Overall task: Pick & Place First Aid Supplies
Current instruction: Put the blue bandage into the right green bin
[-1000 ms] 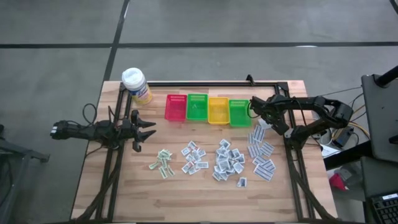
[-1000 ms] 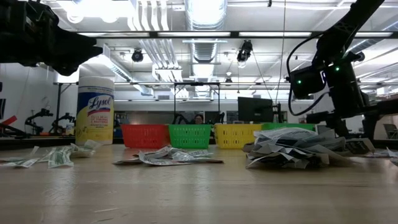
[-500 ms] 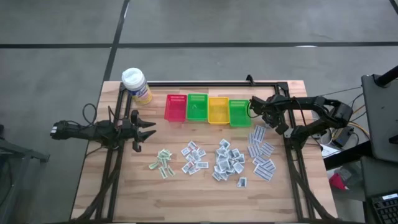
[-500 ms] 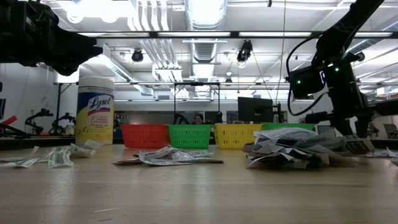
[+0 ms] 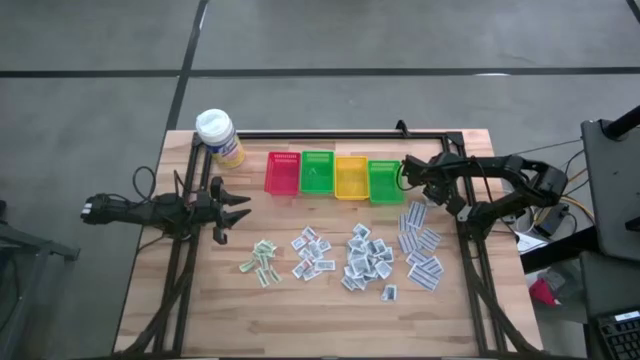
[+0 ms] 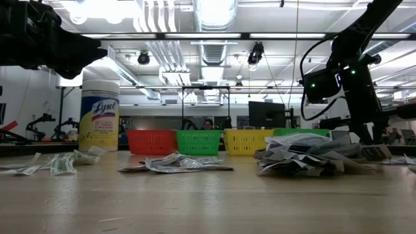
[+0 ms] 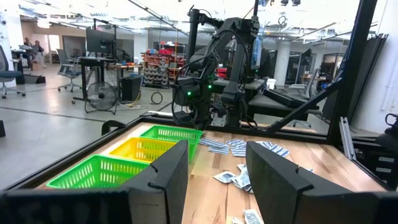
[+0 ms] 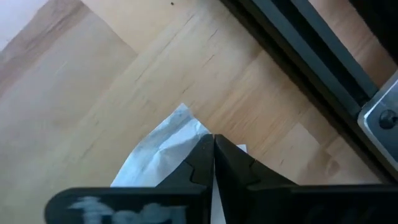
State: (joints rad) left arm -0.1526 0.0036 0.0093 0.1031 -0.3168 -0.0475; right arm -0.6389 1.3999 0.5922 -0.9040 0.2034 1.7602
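A white packet (image 8: 163, 149) is pinched in the clenched right gripper (image 8: 213, 144), its long side slanted toward the frame's lower left.

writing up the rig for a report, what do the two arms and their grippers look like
Both arms are dark, nearly black, built of jointed segments with black cables looping along them. The left gripper ends in two tapering, wedge-shaped black fingers. The right gripper has dark fingers tapering to thin tips. The right arm's wrist housing shows small green indicator lights.
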